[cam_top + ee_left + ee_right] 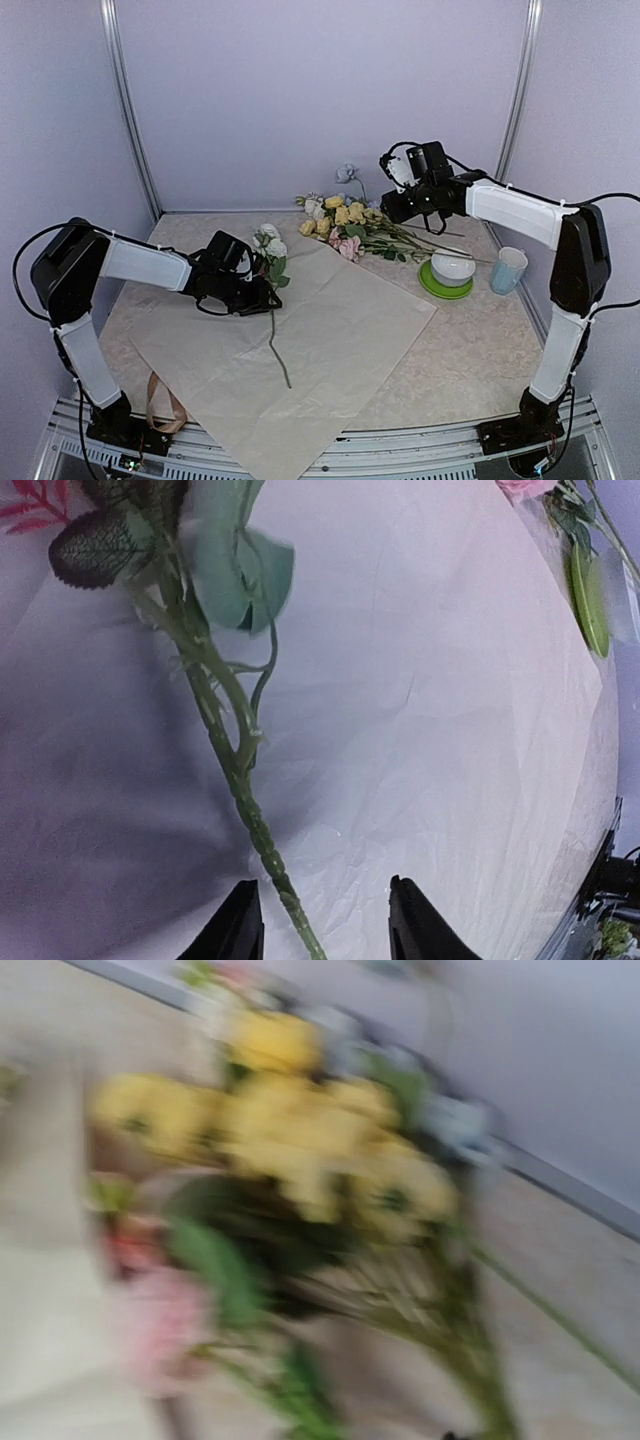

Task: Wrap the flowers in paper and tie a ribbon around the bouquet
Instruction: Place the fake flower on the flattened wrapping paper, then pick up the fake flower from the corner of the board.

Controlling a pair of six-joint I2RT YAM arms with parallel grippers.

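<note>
The cream paper lies spread flat across the table's middle. One stem with white blooms lies on its left part. My left gripper hovers low over that stem. In the left wrist view the left gripper is open, and the green stem passes between the fingers with a gap on each side. The flowers, yellow, pink and white, lie heaped at the back, off the sheet's far corner. My right gripper hangs just right of the heap. The right wrist view is a blur of yellow blooms, and its fingers do not show. The beige ribbon lies looped at the front left.
A white bowl on a green plate and a pale blue cup stand right of the sheet. One pale blue flower rests against the back wall. The paper's near corner hangs over the table's front edge.
</note>
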